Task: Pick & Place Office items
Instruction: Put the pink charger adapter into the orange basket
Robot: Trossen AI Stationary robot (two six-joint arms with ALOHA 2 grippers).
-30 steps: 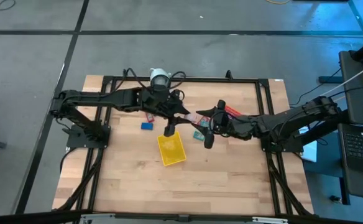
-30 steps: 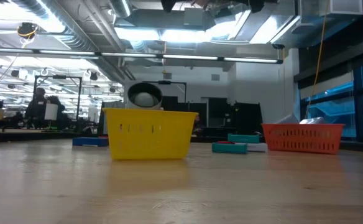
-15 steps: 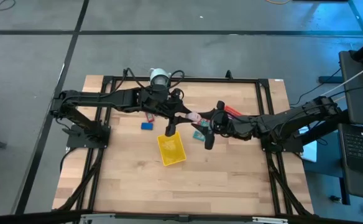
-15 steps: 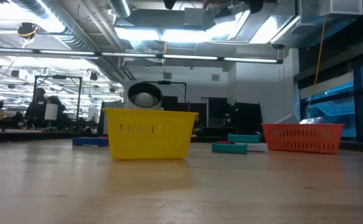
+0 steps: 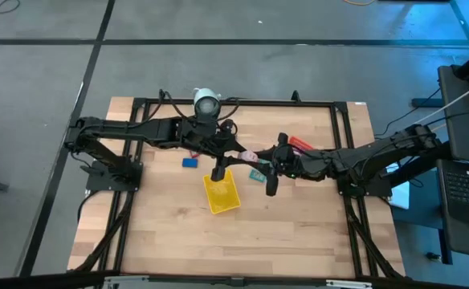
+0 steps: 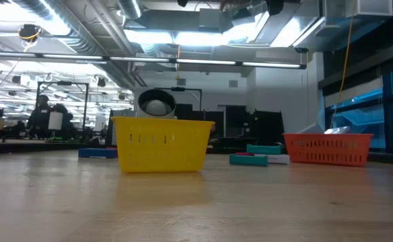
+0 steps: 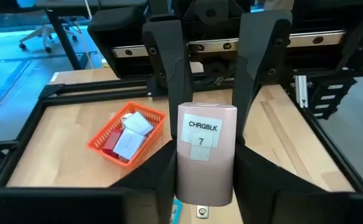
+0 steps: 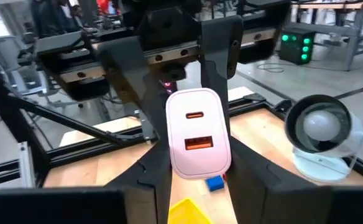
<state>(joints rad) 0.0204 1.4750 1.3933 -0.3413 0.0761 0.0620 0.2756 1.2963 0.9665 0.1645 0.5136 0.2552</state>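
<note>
At centre frame from overhead, I see my left gripper [image 5: 249, 155] and right gripper [image 5: 258, 158] both clamped on one pinkish-white charger block [image 7: 205, 155], mid-air above the yellow tray [image 5: 222, 193].

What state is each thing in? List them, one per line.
charger: held off the table from both ends.
left gripper: shut on charger.
right gripper: shut on charger.
orange tray: upright, holding packets.
yellow tray: upright on table.
</note>
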